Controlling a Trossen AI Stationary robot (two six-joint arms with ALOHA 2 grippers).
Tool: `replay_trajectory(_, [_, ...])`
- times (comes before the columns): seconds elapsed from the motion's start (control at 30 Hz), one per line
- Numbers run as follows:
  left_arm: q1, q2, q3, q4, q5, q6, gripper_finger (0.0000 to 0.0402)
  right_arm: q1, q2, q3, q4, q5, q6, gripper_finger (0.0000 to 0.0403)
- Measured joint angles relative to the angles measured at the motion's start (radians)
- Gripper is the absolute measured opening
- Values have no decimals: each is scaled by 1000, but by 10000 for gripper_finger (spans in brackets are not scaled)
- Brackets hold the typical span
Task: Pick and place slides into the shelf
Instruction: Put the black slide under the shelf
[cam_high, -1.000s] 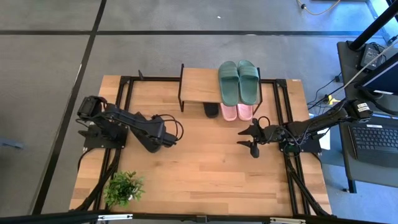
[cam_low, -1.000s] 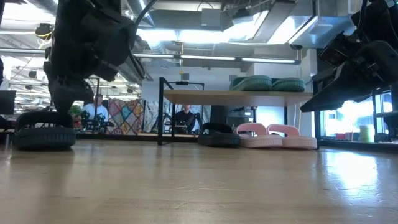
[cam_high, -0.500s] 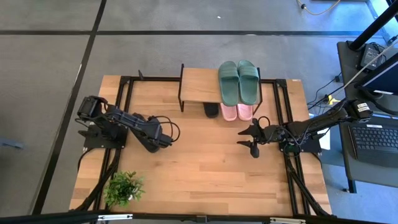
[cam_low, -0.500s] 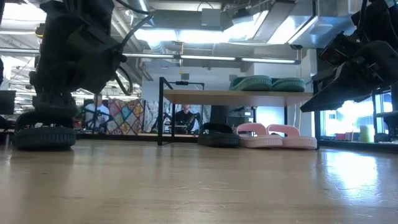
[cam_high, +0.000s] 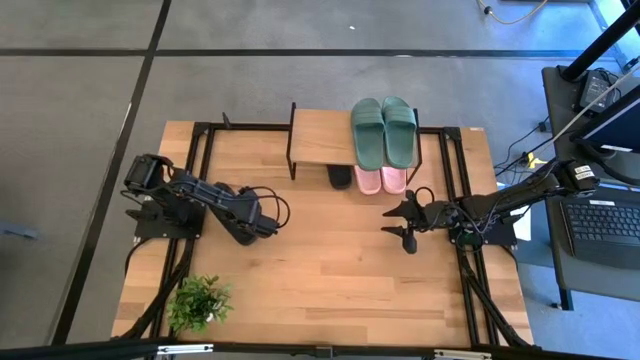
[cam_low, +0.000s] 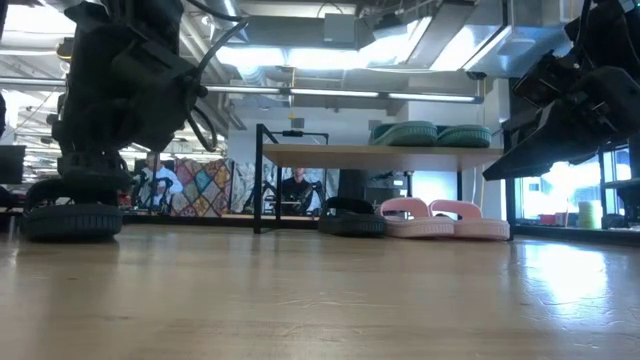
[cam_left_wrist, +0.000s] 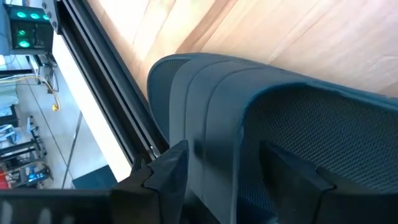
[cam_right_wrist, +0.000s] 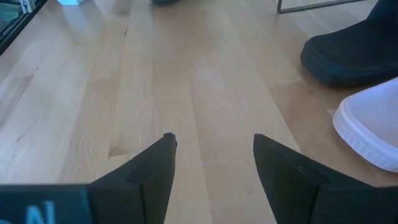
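Spread wide and holding nothing, the right gripper (cam_high: 401, 224) hovers above the wooden table (cam_high: 330, 270) just in front of the shelf (cam_high: 322, 137), its dark fingers (cam_right_wrist: 157, 167) parted over bare boards in the right wrist view. On the left side of the table, the left gripper (cam_high: 252, 226) is lowered over a black slide (cam_left_wrist: 273, 118), whose ribbed strap fills the left wrist view between the fingers; those fingers have not yet closed on it. The dark green pair (cam_high: 383, 132) sits side by side on the shelf's top board, the light pink pair (cam_low: 441, 218) beneath it on the tabletop, with the other black slide (cam_low: 351, 216) just beside the pink ones. A small potted plant (cam_high: 199, 302) stands at the table's near left corner.
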Motion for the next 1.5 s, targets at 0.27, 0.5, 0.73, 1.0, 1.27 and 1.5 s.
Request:
replay_trajectory(0.27, [1, 0, 0, -5, 0, 0, 118, 0, 0, 0, -1, 0, -22, 215])
replay_trajectory(0.5, [1, 0, 0, -13, -3, 0, 34, 0, 0, 0, 0, 0, -25, 215])
replay_trajectory(0.73, [1, 0, 1, -21, -4, 1, 10, 0, 0, 0, 0, 0, -25, 215])
replay_trajectory(1.0, [-30, 0, 130, -160, -9, 51, 4, 0, 0, 0, 0, 0, -23, 215])
replay_trajectory(1.27, [-90, 0, 356, -114, -153, 166, 3, 0, 0, 0, 0, 0, -22, 215])
replay_trajectory(1.5, [-125, 0, 406, 164, -221, 440, 2, 0, 0, 0, 0, 0, -22, 215])
